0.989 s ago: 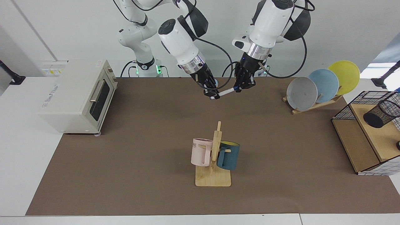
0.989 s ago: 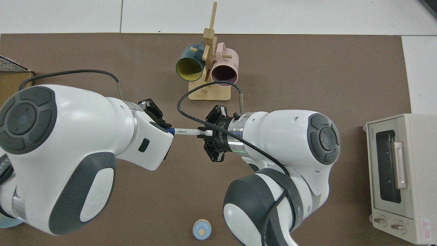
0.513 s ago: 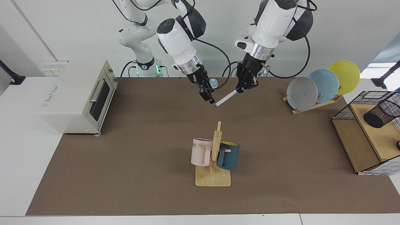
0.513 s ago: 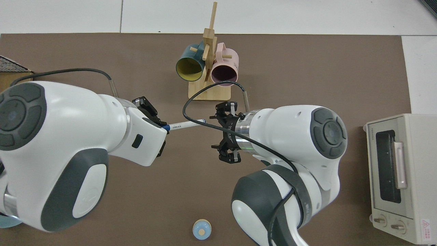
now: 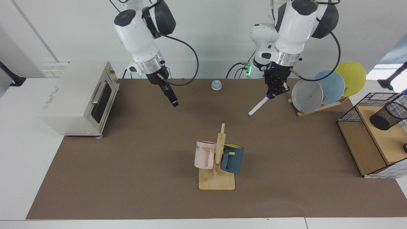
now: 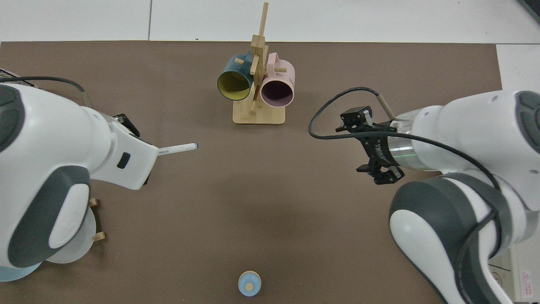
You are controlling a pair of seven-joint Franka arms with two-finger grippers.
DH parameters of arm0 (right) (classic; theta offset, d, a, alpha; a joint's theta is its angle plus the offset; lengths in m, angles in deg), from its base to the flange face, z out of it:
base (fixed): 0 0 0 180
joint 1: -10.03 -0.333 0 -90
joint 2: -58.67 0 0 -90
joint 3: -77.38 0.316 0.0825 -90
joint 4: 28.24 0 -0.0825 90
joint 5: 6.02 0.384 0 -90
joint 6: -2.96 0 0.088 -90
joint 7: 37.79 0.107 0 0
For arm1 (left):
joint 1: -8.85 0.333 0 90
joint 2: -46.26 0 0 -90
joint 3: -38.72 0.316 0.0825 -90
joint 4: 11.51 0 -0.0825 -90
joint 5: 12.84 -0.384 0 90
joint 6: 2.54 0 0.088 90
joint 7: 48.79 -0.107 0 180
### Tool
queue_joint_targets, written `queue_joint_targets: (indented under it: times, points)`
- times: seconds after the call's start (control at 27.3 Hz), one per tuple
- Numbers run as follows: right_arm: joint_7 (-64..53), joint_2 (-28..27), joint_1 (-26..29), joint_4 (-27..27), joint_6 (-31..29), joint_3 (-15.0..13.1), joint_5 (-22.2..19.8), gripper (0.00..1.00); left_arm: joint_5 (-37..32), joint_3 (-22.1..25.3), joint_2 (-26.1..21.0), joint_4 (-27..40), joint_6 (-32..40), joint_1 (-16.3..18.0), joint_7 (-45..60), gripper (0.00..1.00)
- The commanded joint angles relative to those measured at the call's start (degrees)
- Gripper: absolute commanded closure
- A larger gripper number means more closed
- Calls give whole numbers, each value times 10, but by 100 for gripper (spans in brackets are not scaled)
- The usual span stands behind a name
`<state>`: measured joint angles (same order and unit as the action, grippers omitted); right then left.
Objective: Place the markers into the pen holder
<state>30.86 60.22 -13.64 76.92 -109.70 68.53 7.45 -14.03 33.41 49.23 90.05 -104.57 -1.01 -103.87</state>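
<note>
In the facing view, the marker [image 5: 259, 106] is held in the air above the tabletop [image 5: 159, 165] by the left gripper [image 5: 275, 90], whose jaws are clenched on the barrel's upper, blue-capped end; the rest of the barrel slopes down and away from the jaws. The marker is judged light, stiff and smooth, so a grip near one end may let it swing or slip; a hold nearer the middle would be steadier. The pen holder [image 5: 388, 115] is seen upright on the wooden shelf [image 5: 376, 140] inside the wire basket frame [image 5: 356, 105], well apart from the marker. The plate rack [image 5: 321, 106] with its grey, blue and yellow plates stands between the two and is judged the main obstacle. The right gripper [image 5: 172, 100] hangs empty near the toaster oven [image 5: 79, 98]; its jaws look released, though this is seen edge-on.

In the top view, the marker [image 6: 177, 148] is seen jutting from under the left arm's wrist housing, its free end clear of everything. The right gripper [image 6: 371, 145] is seen with jaws spread wide, holding nothing. The mug stand [image 6: 258, 114], bearing a pink mug [image 6: 276, 86] and a dark blue mug [image 6: 234, 82], lies clear of both arms, and a small blue bell [image 6: 249, 283] sits alone. The pen holder is not in this view.
</note>
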Motion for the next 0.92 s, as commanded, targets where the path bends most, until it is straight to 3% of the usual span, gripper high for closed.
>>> queue_joint_targets:
  times: [0.0,0.4,0.66,0.81,0.88]
  points:
    - [-195,29,63,6,37,9,-53,0,-39,72,3,-5,20,0,-48,100]
    - [-575,43,148,-21,86,8,-135,0,-146,172,-30,-73,27,2,-205,100]
    - [-616,39,148,-35,129,9,-157,0,-243,204,-82,-159,36,9,-348,100]
    - [-624,6,152,-126,206,9,-158,0,-278,236,-87,-173,26,11,-369,100]
    - [-635,-5,152,-146,226,7,-159,0,-308,252,-92,-181,20,11,-382,100]
